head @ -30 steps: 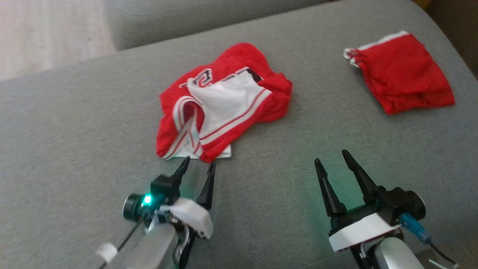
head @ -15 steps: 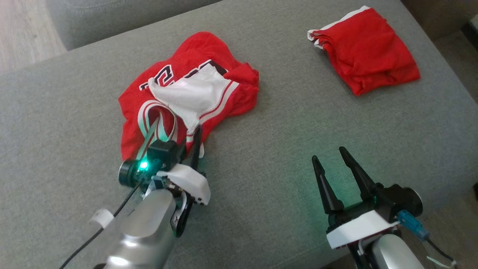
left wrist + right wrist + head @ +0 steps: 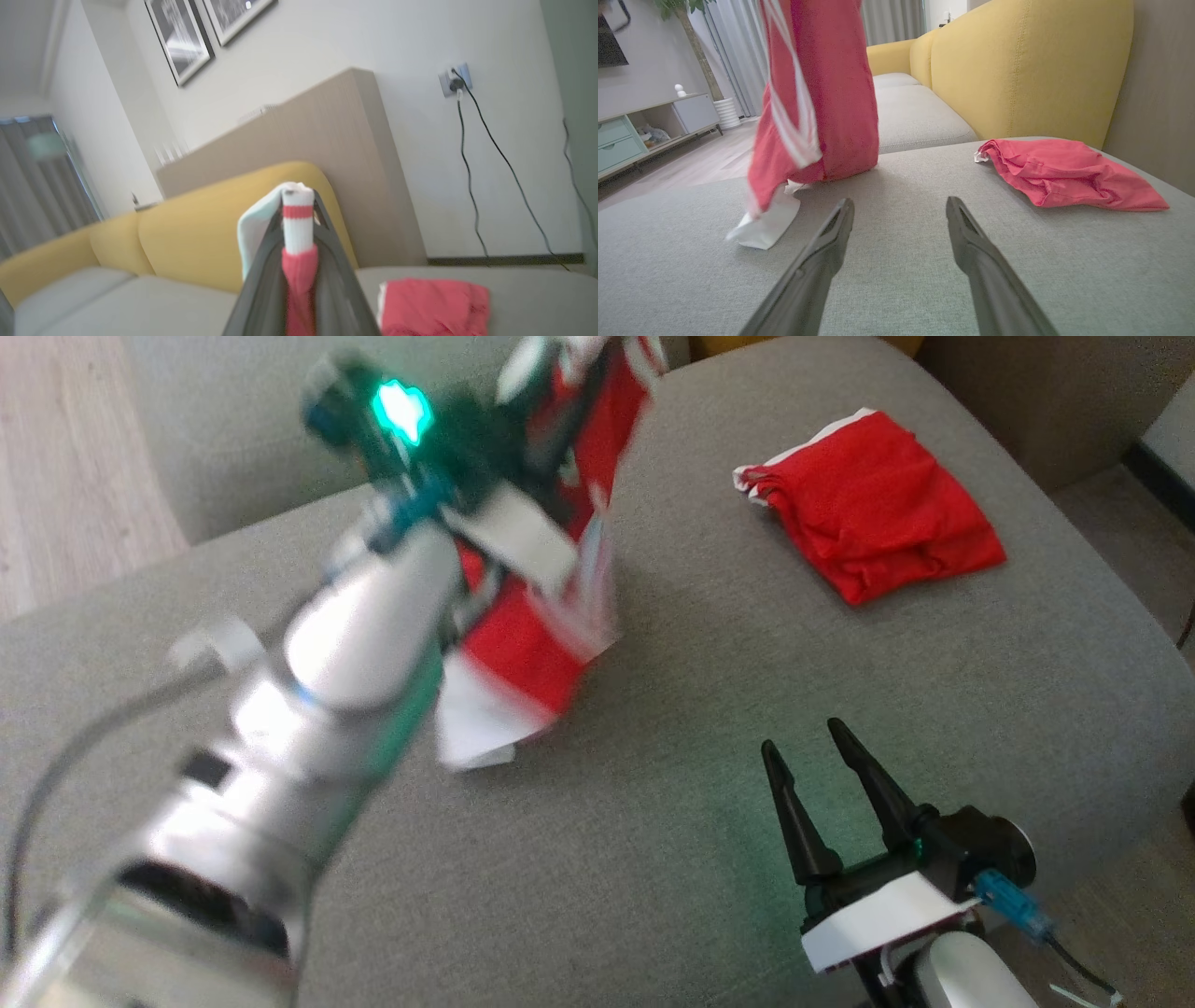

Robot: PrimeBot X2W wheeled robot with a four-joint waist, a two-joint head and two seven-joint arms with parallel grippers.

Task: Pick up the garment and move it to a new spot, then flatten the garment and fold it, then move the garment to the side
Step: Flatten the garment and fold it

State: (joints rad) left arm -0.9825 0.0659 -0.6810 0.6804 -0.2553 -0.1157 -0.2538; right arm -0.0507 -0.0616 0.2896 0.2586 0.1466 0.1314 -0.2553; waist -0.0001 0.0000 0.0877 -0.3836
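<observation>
Hanging limp from the left end effector (image 3: 299,198), whose dark tapered fingers pinch its white-and-red striped trim, the soft red jersey (image 3: 831,93) trails its white hem on the grey woven sofa seat (image 3: 653,859), while the right end effector (image 3: 800,735) stands spread wide and empty.

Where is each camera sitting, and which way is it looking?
Head view: up high, looking down at the grey fabric cushion, the hanging red-and-white jersey, left gripper shut on it, right gripper open.
Left wrist view: on the raised left arm, looking sideways at the yellow sofa back; own fingers pinch the jersey.
Right wrist view: low over the cushion, looking along its own spread fingers.
Shared: both wrist views show the folded red cloth and yellow sofa back.
</observation>
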